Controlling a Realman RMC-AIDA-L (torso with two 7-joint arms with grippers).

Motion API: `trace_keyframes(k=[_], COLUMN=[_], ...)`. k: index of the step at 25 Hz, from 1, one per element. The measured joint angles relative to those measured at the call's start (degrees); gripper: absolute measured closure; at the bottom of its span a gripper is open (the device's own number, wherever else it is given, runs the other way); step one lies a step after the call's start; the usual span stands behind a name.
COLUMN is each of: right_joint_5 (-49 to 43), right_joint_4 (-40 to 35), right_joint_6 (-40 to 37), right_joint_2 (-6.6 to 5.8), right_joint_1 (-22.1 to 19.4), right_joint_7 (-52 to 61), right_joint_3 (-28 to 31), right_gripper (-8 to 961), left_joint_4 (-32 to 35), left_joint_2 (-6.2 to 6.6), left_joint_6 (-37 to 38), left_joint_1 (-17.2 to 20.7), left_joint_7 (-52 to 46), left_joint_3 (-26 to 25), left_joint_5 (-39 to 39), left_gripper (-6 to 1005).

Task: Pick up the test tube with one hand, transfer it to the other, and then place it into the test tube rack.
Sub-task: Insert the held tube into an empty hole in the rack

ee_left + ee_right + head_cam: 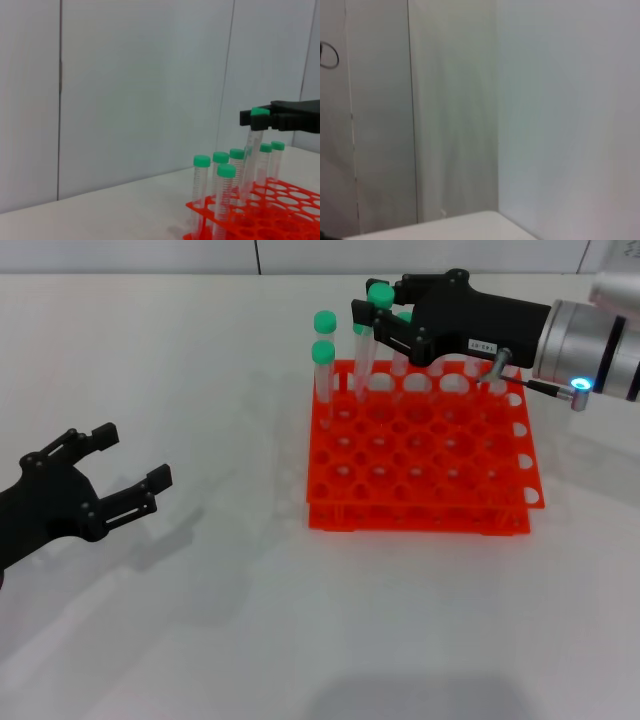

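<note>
My right gripper [376, 316], black with a small white label, is over the back row of the orange test tube rack [420, 455]. It is shut on the green cap of a clear test tube [366, 352]. The tube hangs tilted, with its lower end in or at a back-row hole. The left wrist view shows the same gripper [260, 117] holding the tube [252, 155] over the rack [285, 202]. My left gripper [135, 456] is open and empty, low over the table at the front left, far from the rack.
Several other green-capped tubes [323, 355] stand in the rack's back left holes, close beside the held tube; they also show in the left wrist view [201, 172]. The right wrist view shows only the wall and a table corner [470, 225].
</note>
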Motion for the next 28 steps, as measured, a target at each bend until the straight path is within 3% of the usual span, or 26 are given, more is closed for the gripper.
trace_keyframes(k=[28], right_joint_5=[0.0], right_joint_4=[0.3], right_joint_6=[7.8], right_joint_2=[-0.03], right_joint_1=[2.1], right_joint_7=[-0.6], right_joint_3=[-8.2], right_gripper=[691], left_joint_4=[-3.9], left_joint_2=[0.07], left_joint_6=[-0.1], left_joint_1=[-2.5], left_joint_7=[1.2], left_joint_3=[-2.2], left_joint_5=[-0.2], left_gripper=[116])
